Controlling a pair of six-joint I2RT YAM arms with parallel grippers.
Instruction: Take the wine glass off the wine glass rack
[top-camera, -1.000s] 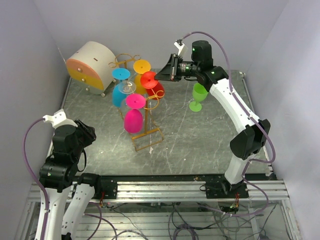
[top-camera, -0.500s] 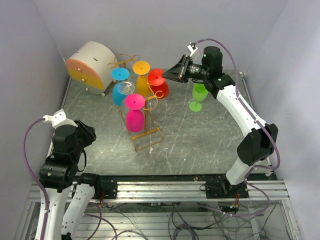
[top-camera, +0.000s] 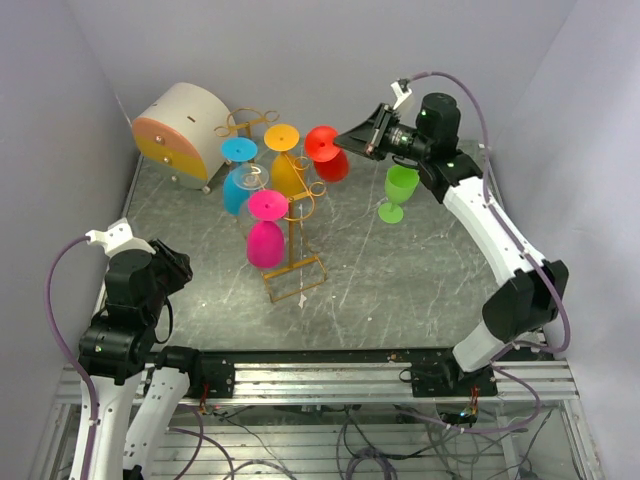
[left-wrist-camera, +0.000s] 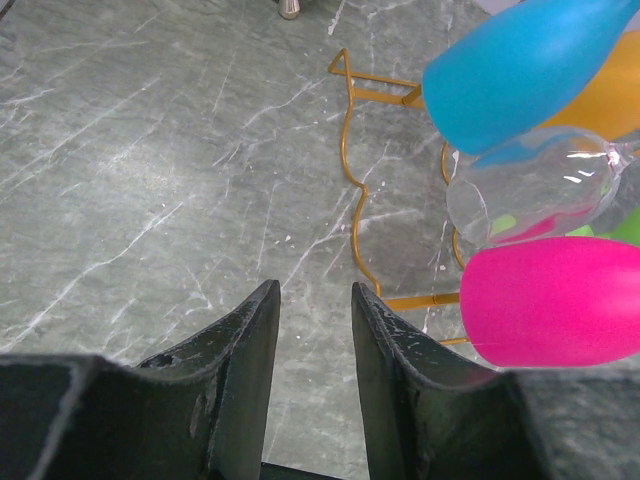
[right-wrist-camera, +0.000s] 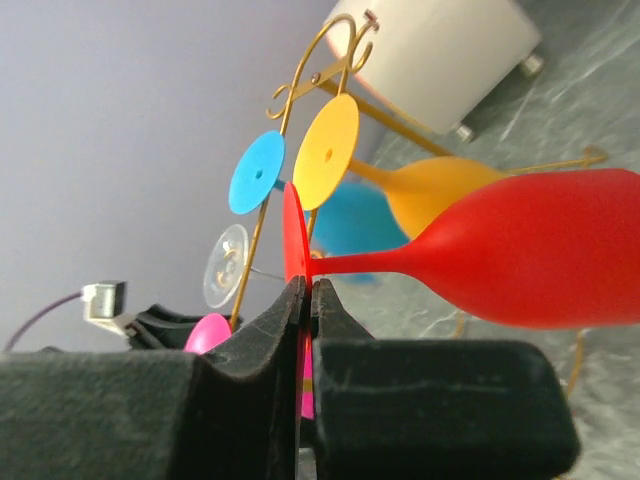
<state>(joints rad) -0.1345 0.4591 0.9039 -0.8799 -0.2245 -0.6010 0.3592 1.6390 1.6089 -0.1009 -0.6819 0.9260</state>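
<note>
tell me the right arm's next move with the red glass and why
Probably turn it upright and bring it toward the left gripper: the right gripper is shut on the red glass at its foot, and it hangs midair, apparently clear of the wine glass rack.

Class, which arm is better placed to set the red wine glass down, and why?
Right. The right claw grips the red wine glass by the foot; the left claw is open and empty.
</note>
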